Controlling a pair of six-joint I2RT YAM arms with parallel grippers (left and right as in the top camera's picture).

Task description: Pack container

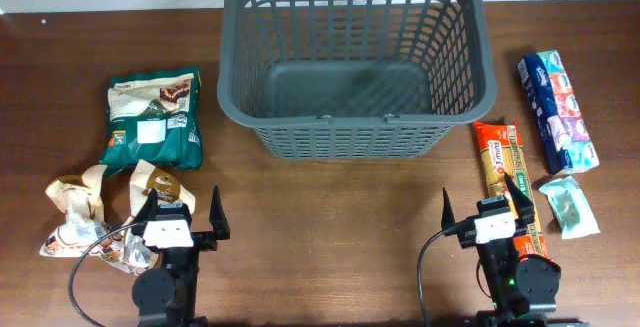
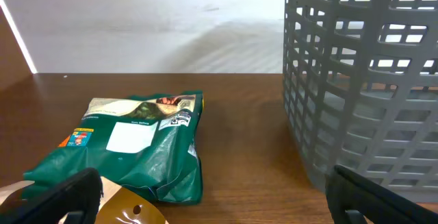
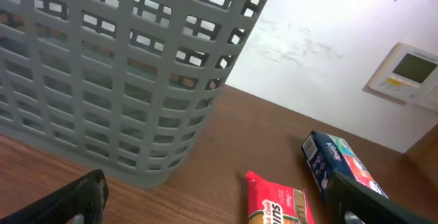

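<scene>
Plainly nothing is packed yet: the container point(image 1: 350, 139) stands empty at the far middle of the table point(image 1: 330, 237), the left gripper point(image 1: 182, 203) and right gripper point(image 1: 482, 201) both gape wide holding nothing, so the next move likely calls for closing on a pack like the green bag point(image 1: 152, 119).

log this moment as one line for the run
basket: empty | left pincer: open, empty | right pincer: open, empty | green bag: on table, left of basket

Table point(image 1: 330, 237): dark brown wood grain. Wall point(image 2: 137, 18): plain white, along the table's 12 o'clock edge. Wall panel point(image 3: 409, 73): white, 2 o'clock in the right wrist view.
</scene>
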